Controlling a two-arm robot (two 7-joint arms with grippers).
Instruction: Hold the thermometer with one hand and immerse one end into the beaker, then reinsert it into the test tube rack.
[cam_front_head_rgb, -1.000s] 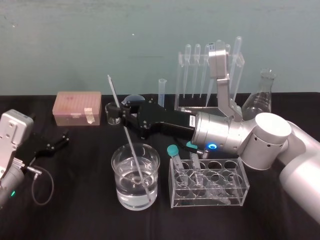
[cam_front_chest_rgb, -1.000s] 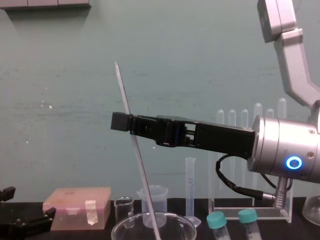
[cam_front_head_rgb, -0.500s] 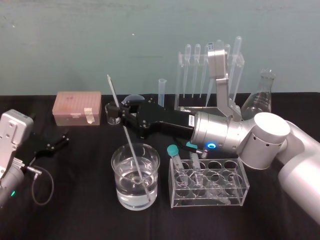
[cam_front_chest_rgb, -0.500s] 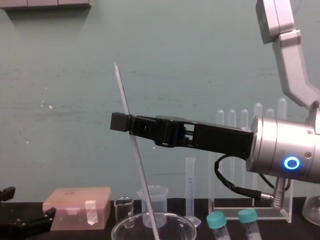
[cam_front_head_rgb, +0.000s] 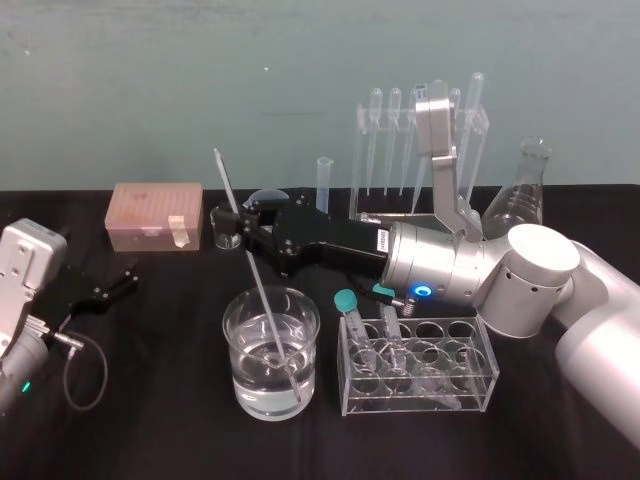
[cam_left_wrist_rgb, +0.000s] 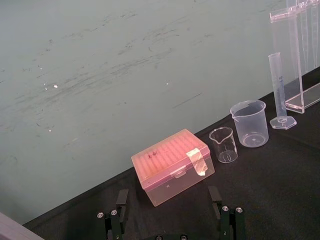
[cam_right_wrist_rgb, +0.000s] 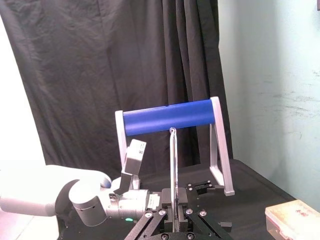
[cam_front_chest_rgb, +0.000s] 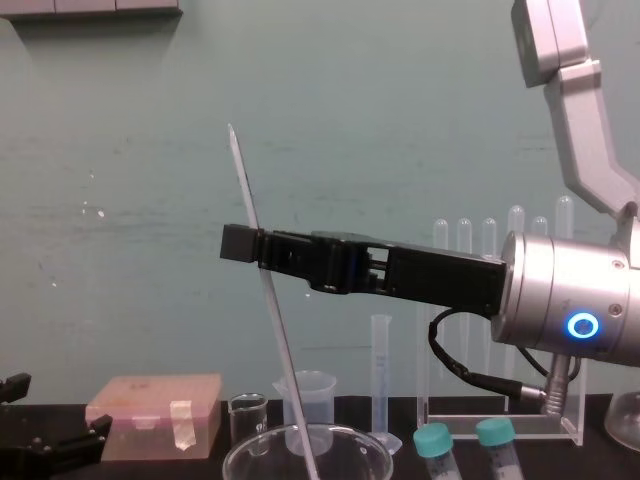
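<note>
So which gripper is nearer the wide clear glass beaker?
Right. The right gripper hovers just above the beaker, shut on the thin glass thermometer dipped in it; the left gripper lies well off leftward.

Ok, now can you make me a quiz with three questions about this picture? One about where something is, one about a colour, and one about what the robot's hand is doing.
1. Where is the lower end of the thermometer?
A. in a capped tube
B. in the tall rack
C. in the water of the beaker

2. What colour is the lidded box?
A. pink
B. yellow
C. blue

3. What is the right gripper doing?
A. hanging open and empty
B. shut on the thermometer, holding it tilted
C. gripping the beaker's rim

Answers:
1 C, the rod's tip sits below the water line.
2 A, its lid and sides are pale pink.
3 B, it pinches the rod above the beaker, while the left gripper rests open at the left of the table.
</note>
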